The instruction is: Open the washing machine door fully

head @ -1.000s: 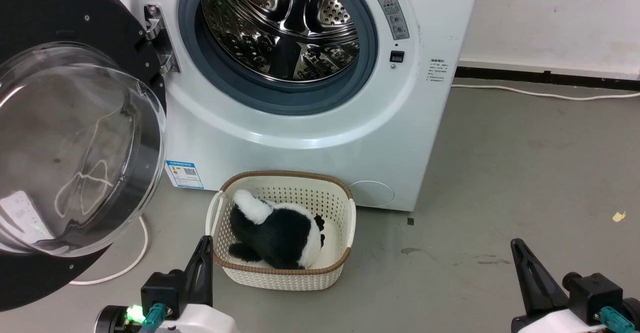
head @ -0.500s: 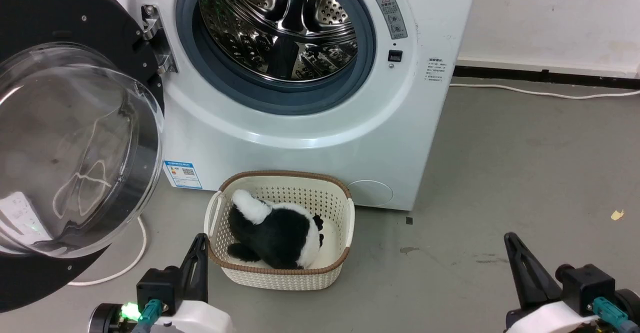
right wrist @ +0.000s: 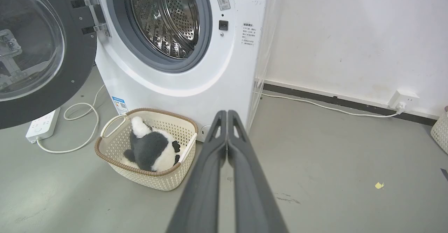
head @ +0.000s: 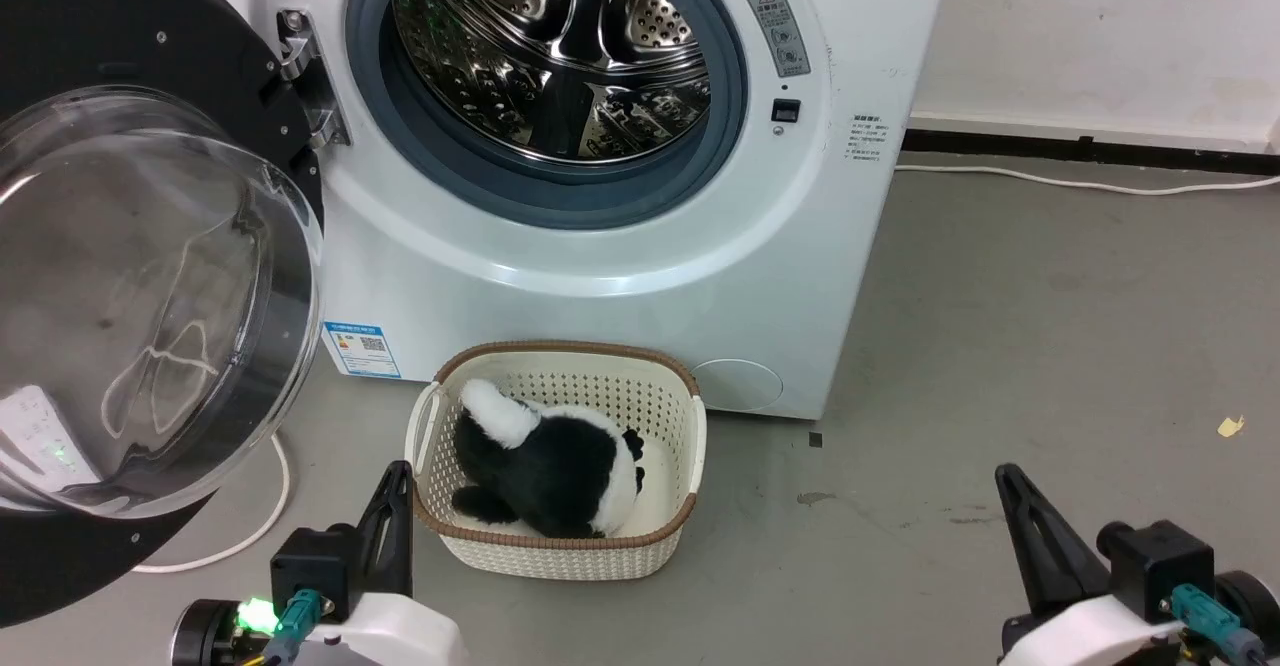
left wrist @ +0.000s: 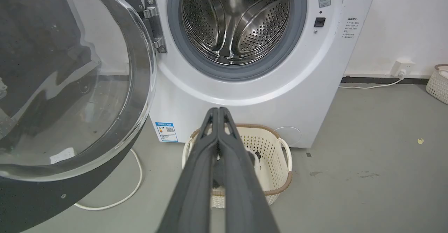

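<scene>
In my head view, the washing machine [head: 620, 276] fills the upper centre. Its door [head: 120, 16] stands swung out at the upper left, hinged at the left edge of the drum opening [head: 550, 56]. A basket [head: 560, 351] sits on the floor [head: 1000, 326] just in front of the machine, lower centre, with a plush toy [head: 545, 466] in it. My left gripper [head: 400, 476] is at the lower left, just beside the basket. My right gripper [head: 1008, 486] is at the lower right, well apart from it.

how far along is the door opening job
Done: the washing machine door stands wide open on its hinge, drum exposed. In hand: nothing; left end effector and right end effector are shut, empty, clear of it. Left: perhaps a final push.
</scene>
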Tool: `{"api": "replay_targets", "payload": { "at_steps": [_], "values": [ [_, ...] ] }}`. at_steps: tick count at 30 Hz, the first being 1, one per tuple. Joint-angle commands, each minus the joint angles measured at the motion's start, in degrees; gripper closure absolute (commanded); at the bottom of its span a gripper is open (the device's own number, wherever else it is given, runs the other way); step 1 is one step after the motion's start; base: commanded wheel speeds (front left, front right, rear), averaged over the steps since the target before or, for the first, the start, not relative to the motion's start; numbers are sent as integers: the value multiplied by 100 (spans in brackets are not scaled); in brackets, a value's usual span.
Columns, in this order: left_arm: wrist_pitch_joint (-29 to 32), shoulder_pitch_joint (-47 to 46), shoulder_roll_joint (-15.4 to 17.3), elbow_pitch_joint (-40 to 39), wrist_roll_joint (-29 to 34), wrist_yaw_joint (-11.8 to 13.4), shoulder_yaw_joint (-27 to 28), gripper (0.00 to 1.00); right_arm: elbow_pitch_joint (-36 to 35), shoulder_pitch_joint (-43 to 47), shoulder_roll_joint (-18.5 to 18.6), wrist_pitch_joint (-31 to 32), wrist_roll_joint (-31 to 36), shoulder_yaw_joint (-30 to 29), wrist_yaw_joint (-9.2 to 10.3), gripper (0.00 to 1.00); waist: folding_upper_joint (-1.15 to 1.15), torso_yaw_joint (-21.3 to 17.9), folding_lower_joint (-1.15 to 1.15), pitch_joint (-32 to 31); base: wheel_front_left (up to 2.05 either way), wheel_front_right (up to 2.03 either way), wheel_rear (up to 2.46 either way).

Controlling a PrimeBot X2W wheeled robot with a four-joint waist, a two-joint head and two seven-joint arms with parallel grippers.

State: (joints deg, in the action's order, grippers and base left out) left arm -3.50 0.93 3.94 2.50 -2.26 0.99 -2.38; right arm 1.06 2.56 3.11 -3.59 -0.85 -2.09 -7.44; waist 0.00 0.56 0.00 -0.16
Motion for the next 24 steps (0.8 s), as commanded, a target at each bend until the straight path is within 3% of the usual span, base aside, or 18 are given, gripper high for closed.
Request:
{"api": "replay_targets", "payload": {
  "at_steps": [1,24],
  "values": [
    [20,-66,-40,-38,40,-13,40,100,-45,-108,-18,28,56,22,-4,100,0,-1,0,1,0,0,0],
    [289,-88,-94,-211,192,-83,202,100,-95,-229,-23,298,80,175,-4,100,0,-46,0,13,0,0,0]
  ]
}}
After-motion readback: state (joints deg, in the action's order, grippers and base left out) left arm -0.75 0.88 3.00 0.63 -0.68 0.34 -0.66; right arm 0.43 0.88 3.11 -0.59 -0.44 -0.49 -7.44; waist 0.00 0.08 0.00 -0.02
